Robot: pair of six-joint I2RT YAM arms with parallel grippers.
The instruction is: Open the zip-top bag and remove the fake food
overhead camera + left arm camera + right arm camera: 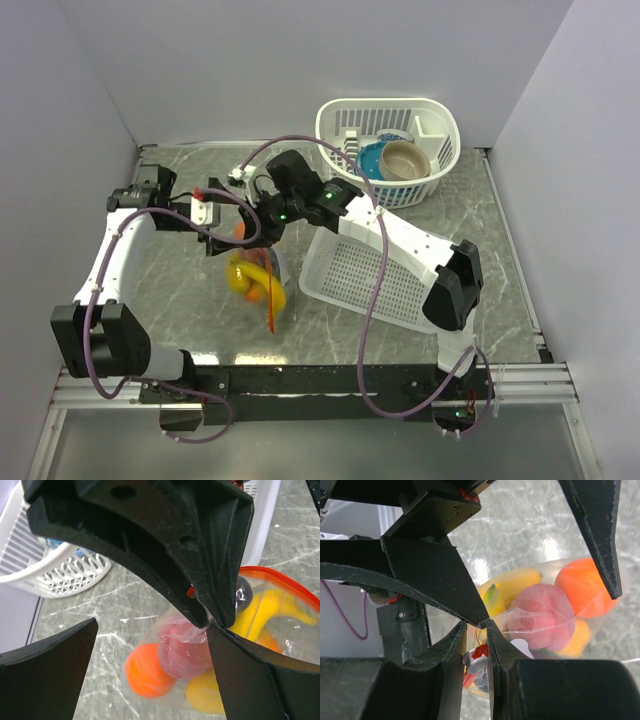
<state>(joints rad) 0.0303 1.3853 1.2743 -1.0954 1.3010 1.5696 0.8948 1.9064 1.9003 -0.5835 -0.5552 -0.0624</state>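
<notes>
Over the left part of the table in the top view, the left gripper (222, 225) and right gripper (258, 222) meet nose to nose above the bag (264, 290). The toy food (245, 278) is all inside it. The red zipper strip (272, 312) hangs down from beside the fingers. I can't tell if the bag is lifted or resting.

Left wrist view: the left gripper (152, 630) is spread wide. One finger touches crinkled film right where the other arm's tip has it. The banana (270, 610), orange fruit (147, 672) and pink fruit (182, 650) are behind the plastic.

Right wrist view: the right gripper (477, 627) is pressed nearly together on a small tuft of film, just beside the pink fruit (542, 615).

My worries:
- That pinch is tiny and the plastic is slick, so any tug could slip it out or tear it.
- If the left fingers close here, they could jam against the right ones.
- Neither grip is on the zipper. If the mouth is open (can't tell), the round pieces could roll off.
</notes>
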